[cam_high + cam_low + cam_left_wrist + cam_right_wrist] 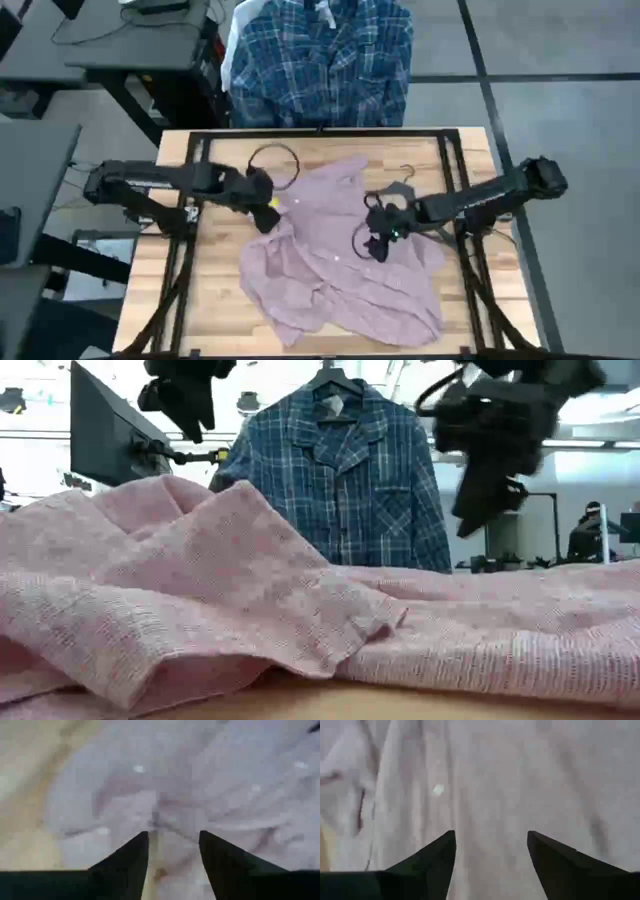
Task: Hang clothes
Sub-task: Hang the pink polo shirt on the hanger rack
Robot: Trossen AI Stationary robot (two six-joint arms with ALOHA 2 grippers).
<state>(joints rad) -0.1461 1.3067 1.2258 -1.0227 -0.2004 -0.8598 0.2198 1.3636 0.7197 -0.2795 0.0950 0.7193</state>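
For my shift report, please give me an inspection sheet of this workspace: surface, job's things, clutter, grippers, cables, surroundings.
Surface: light wooden table top inside a black metal frame.
Job's things: crumpled dusty pink button shirt lying on the table; blue-and-white plaid shirt hung beyond the far edge.
Clutter: dark hanger at the pink shirt's far-right side; its hook on the bare wood.
Grippers: left gripper and right gripper both open above the pink shirt, holding nothing.
Cables: nothing seen on the table.
Surroundings: dark monitor; grey floor.

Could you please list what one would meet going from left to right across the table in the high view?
Left tool → pink shirt → right tool and dark hanger → table's bare right edge.
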